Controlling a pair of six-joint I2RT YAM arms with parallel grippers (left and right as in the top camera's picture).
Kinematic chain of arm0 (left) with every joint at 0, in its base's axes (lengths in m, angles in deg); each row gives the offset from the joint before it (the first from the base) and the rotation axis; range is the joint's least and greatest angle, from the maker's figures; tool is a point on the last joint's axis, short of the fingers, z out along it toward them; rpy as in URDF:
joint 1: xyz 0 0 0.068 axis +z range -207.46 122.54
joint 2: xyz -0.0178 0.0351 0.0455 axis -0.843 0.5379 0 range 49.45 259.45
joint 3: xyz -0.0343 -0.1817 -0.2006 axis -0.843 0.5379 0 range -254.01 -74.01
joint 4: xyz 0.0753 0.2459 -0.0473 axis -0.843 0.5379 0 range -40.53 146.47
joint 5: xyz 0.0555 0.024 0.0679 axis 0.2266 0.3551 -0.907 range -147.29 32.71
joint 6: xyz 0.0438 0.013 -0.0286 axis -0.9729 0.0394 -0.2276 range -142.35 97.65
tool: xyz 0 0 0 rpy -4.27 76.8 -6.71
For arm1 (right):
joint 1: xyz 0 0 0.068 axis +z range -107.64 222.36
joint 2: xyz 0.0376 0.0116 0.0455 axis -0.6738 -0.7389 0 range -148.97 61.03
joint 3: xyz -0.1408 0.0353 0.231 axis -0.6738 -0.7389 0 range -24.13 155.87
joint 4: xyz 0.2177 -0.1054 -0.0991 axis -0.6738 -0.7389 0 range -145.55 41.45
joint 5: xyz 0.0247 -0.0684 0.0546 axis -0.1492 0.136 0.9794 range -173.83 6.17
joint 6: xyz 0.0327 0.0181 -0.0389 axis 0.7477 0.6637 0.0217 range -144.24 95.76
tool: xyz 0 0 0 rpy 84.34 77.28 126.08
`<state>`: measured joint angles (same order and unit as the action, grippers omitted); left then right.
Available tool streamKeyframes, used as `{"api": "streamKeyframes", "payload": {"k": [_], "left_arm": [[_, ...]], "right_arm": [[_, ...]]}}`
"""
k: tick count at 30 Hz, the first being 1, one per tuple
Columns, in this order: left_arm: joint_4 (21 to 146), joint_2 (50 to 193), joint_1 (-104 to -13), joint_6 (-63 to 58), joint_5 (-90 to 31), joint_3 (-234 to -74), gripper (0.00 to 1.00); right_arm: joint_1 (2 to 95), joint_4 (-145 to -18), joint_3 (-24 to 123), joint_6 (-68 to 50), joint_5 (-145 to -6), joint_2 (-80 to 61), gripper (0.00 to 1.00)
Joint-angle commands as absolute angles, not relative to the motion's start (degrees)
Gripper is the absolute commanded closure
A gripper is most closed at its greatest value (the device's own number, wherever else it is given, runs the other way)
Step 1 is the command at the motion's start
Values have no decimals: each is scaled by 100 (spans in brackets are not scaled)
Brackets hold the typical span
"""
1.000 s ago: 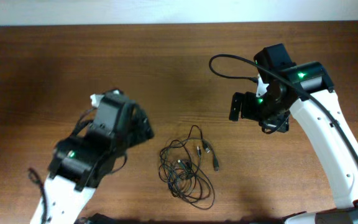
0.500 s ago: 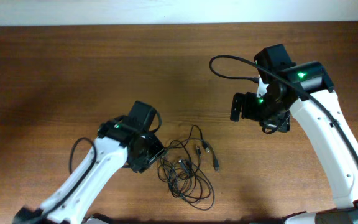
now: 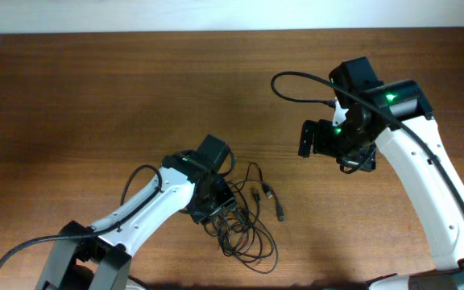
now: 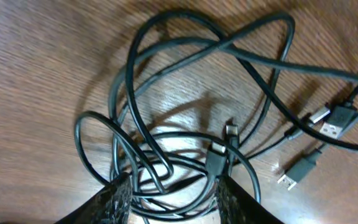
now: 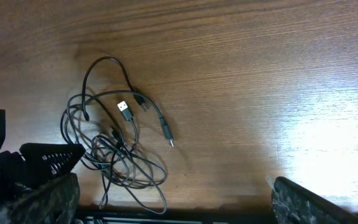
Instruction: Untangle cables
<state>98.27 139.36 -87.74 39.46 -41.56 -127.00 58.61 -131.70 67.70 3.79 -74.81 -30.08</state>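
Robotics lab bench, seen from above. Two white-and-black robot arms, the left arm [image 3: 147,209] and the right arm [image 3: 413,163], each showing a green status light [image 3: 390,98], reach over a dark wood-grain table [image 3: 95,89]. Beyond the arms, a pale wall [image 3: 216,14] borders the table.

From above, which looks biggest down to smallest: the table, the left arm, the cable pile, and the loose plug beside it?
1. table
2. left arm, though it sits nearer the camera, so it may look larger than it is
3. cable pile
4. loose plug
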Motion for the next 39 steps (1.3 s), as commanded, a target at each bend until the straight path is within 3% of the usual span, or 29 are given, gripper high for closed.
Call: {"api": "streamKeyframes", "payload": {"k": [1, 3, 7, 9, 10, 13, 17, 23, 27, 30, 33, 38, 39], "left_arm": [[9735, 13977, -8785, 4131, -4384, -12374, 57], [9204, 13977, -8783, 4149, -4685, -12064, 70], [8902, 13975, -8783, 4140, -4884, -12048, 80], [8904, 13975, -8779, 4009, -4878, -12051, 75], [8891, 13975, -8737, 3585, -4878, -12131, 64], [8917, 13973, -8606, 2249, -4462, -12477, 50], [8885, 13975, -8606, 1307, -4683, -12481, 58], [8898, 13988, -8621, 1690, -4659, -12416, 68], [8891, 13988, -8621, 2208, -4661, -12234, 67], [8756, 13988, -8621, 2357, -4659, -12005, 61], [8393, 13988, -8621, 2606, -4635, -11889, 67], [7860, 13986, -8621, 2732, -3724, -11889, 100], [7860, 13979, -8621, 2818, -3623, -11893, 100]], "right_arm": [[5841, -13170, 6829, 338, -7553, -2934, 1], [5841, -13170, 6829, 338, -7553, -2934, 1], [5841, -13168, 6829, 338, -7553, -2934, 1], [5841, -13168, 6829, 335, -7553, -2934, 1], [5841, -13168, 6829, 338, -7553, -2934, 1], [5841, -13168, 6829, 338, -7553, -2934, 1], [5841, -13168, 6829, 338, -7553, -2934, 1], [5841, -13174, 6829, 338, -7551, -2934, 1], [5841, -13172, 6829, 338, -7551, -2934, 2], [5841, -13170, 6829, 338, -7553, -2934, 1], [5841, -13170, 6829, 338, -7553, -2934, 1], [5841, -13129, 6829, 338, -7553, -2934, 1], [5841, -13124, 6829, 338, -7553, -2934, 1]]}}
